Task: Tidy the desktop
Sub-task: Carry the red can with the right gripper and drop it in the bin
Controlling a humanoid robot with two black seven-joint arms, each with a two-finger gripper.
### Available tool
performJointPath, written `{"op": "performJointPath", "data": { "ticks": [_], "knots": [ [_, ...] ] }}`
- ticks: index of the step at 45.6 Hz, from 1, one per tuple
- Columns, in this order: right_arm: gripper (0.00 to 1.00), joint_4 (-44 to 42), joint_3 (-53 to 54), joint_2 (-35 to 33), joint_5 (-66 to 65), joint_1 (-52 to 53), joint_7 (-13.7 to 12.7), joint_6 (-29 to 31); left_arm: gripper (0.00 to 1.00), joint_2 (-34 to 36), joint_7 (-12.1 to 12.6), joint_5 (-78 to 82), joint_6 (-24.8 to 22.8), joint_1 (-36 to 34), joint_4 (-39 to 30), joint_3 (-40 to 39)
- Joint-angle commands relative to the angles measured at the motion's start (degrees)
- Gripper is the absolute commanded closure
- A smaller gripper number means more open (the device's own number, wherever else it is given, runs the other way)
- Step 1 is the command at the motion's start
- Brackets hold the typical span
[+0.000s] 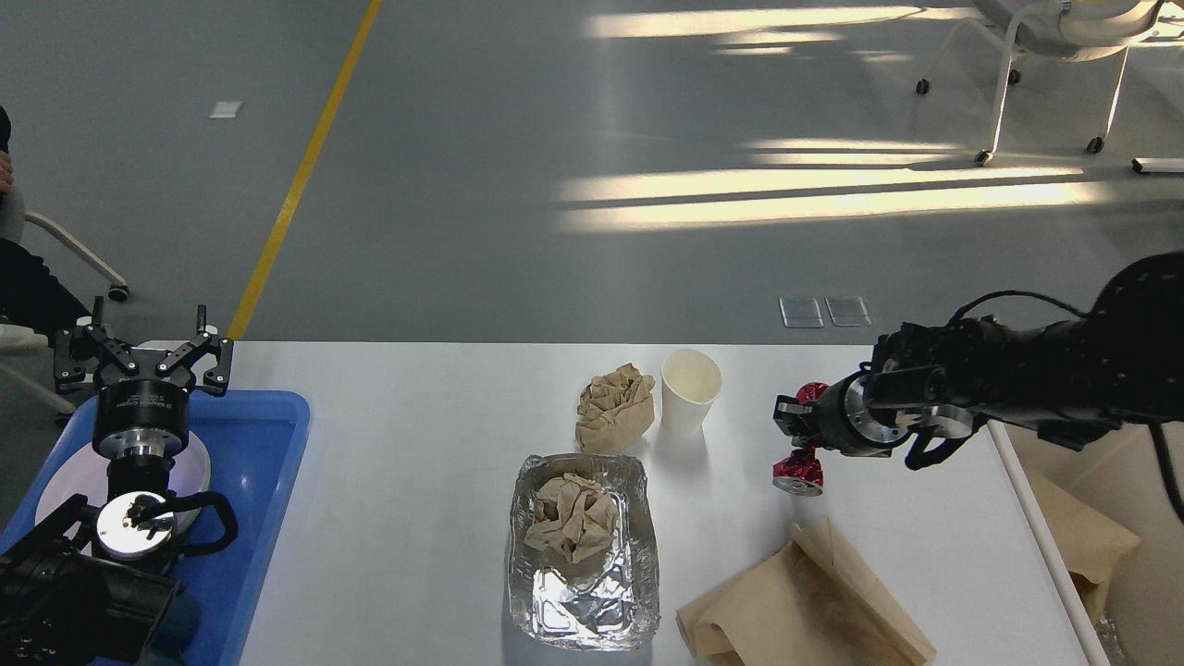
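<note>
Nearest the camera, at the lower left, the thick black links of the left arm rise over a blue plastic tray [264,435] that sits on the left end of the bench [416,481], the wide white desktop filling the lower half of the view. That arm ends in the left gripper [143,356], held above the tray's far edge with its fingers [211,356] spread wide apart and nothing between them; a pale round plate [190,481] lies in the tray beneath the arm. Near the bench's front edge at centre sits a crumpled foil tray [583,606] with a wad of brown paper [572,518] inside it. Just beyond the foil tray lies a second crumpled brown paper ball [615,407], right beside a white paper cup [689,390] standing upright. A flat sheet of brown paper [805,606] lies at the front right of the bench. The right arm comes in from the right, and the right gripper [803,439] points left, low over the bench between the cup and the flat sheet. Its fingers [800,470] are closed on a red can, which shows above and below them. Past the bench's right edge, a cream-white bin [1147,527] holds more brown paper [1087,536].
</note>
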Motion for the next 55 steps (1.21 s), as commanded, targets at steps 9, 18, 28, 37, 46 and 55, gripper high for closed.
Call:
{"op": "performJointPath", "data": {
  "ticks": [9, 18, 28, 37, 46, 55],
  "knots": [
    [1.0, 2.4, 1.4, -14.8, 0.1, 25.7, 0.1, 30.2, 0.04, 0.0, 0.0, 0.0, 0.0, 0.0, -0.1, 0.0],
    [1.0, 2.4, 1.3, -20.4, 0.1, 39.5, 0.2, 37.3, 0.04, 0.0, -0.1, 0.0, 0.0, 0.0, -0.1, 0.0],
    [1.0, 1.5, -0.8, -21.6, 0.1, 38.2, 0.2, 36.0, 0.04, 0.0, -0.1, 0.0, 0.0, 0.0, 0.0, 0.0],
    [1.0, -2.7, -3.1, -27.3, 0.1, 25.3, 0.2, 25.2, 0.04, 0.0, -0.1, 0.0, 0.0, -0.1, -0.1, 0.0],
    [1.0, -10.8, -1.7, -32.4, 0.6, 8.9, 0.3, 17.3, 0.04, 0.0, 0.0, 0.0, 0.0, 0.0, 0.0, 0.0],
    [0.96, -15.3, 3.3, -33.3, 1.1, -8.1, 0.3, 5.3, 0.04, 0.0, 0.0, 0.0, 0.0, 0.0, 0.0, 0.0]
  ]
}}
